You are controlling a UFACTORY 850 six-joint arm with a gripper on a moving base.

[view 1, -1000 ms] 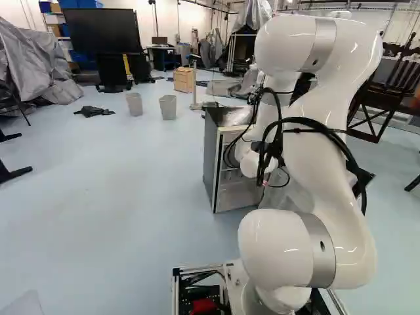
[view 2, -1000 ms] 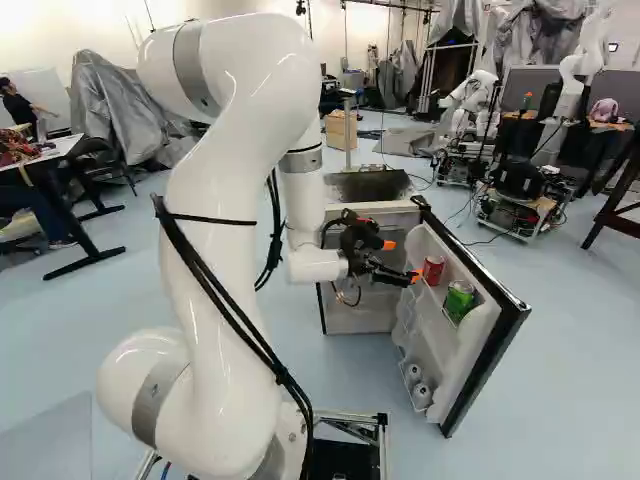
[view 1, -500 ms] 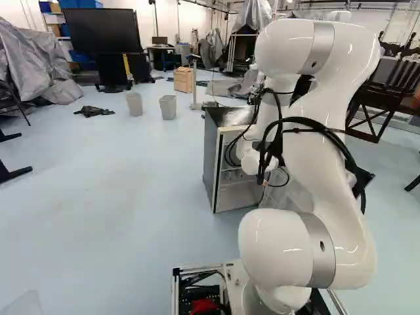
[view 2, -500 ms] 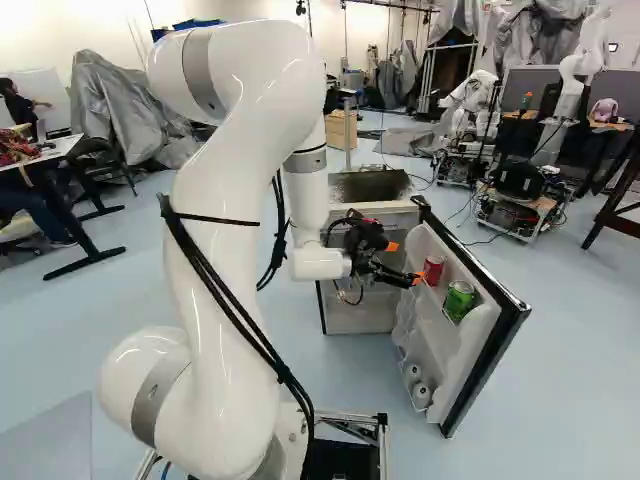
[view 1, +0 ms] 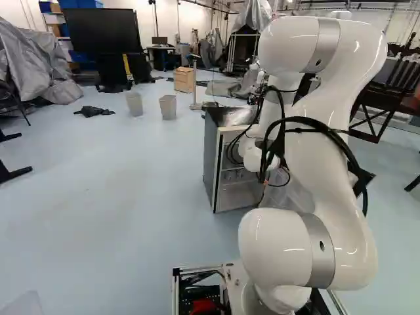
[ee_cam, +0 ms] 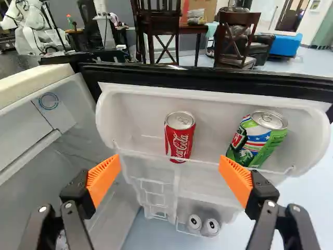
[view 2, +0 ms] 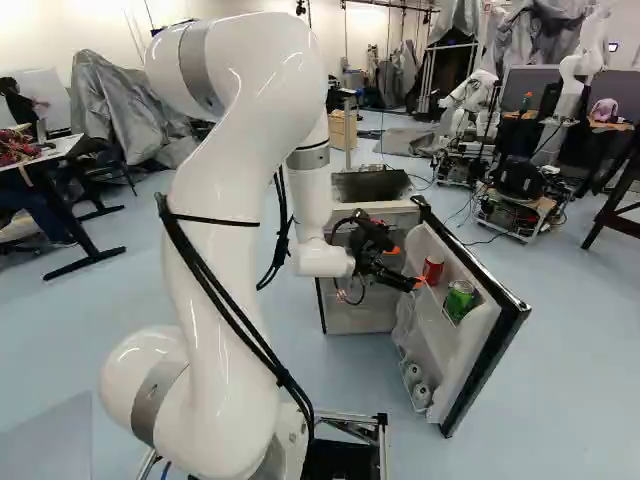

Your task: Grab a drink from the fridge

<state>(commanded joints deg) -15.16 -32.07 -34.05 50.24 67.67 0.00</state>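
In the right base view my gripper (view 2: 408,266) stands in front of the fridge's opened door (view 2: 470,330), close to the red can (view 2: 432,270). The wrist view shows the gripper (ee_cam: 169,179) open, nothing between its orange pads. Ahead of it, the red can (ee_cam: 180,136) stands upright on the door's upper shelf, roughly midway between the finger directions. A green can (ee_cam: 257,138) leans on the same shelf, past one finger. Two more cans (ee_cam: 202,224) sit on the lower door shelf. The fridge body (view 1: 213,157) is partly hidden by the arm in the left base view.
The shelf's front rail (ee_cam: 203,162) runs across before the cans. The fridge's interior wall (ee_cam: 62,140) is beside one finger. Another robot (view 2: 470,105) stands beyond the door; two bins (view 1: 168,107) are on the floor farther back.
The gripper has shifted and tilted slightly near the red can, and my upper arm has moved a little. The base, fridge and cans have not moved.
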